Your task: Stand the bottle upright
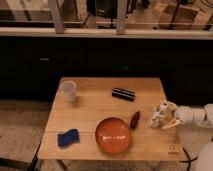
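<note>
Our gripper point(162, 116) sits over the bench's point(100, 107) right edge with the cream-white bottle point(159, 114) at its tip; grip we cannot tell. We judge the righting underway; next, seat it upright, then release.

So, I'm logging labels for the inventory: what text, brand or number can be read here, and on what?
None can be read.
Bottle, at the end effector by the table's right edge: any label mark is too blurred to read.
Small mark near the table's front right corner: too small to read.
Cup, black cylinder, bowl: no text visible.
</note>
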`<state>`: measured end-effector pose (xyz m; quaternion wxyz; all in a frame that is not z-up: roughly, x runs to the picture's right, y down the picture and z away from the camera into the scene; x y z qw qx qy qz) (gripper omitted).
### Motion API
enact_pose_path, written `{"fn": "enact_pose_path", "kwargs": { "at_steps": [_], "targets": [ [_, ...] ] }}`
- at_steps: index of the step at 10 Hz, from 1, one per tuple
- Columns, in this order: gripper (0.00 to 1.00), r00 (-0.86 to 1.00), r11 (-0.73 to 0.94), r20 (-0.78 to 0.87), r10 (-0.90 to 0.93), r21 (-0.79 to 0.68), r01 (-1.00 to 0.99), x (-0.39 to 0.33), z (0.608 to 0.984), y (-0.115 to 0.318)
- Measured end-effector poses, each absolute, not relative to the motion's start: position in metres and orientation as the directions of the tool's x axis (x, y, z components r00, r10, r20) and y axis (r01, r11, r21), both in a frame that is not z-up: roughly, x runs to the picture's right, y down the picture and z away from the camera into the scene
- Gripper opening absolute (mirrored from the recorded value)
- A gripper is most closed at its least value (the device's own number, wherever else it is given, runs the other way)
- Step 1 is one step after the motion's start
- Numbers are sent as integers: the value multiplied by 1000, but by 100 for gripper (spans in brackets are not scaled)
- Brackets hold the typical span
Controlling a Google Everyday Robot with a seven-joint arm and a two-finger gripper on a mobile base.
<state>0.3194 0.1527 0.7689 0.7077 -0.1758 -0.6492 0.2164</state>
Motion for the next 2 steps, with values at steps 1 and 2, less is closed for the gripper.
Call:
{"fn": "enact_pose_path", "kwargs": {
  "at_steps": [1, 2],
  "targets": [
    [80, 73, 844, 842, 535, -531, -74, 319, 767, 152],
    [80, 79, 844, 840, 537, -533, -68, 318, 764, 150]
  ]
}}
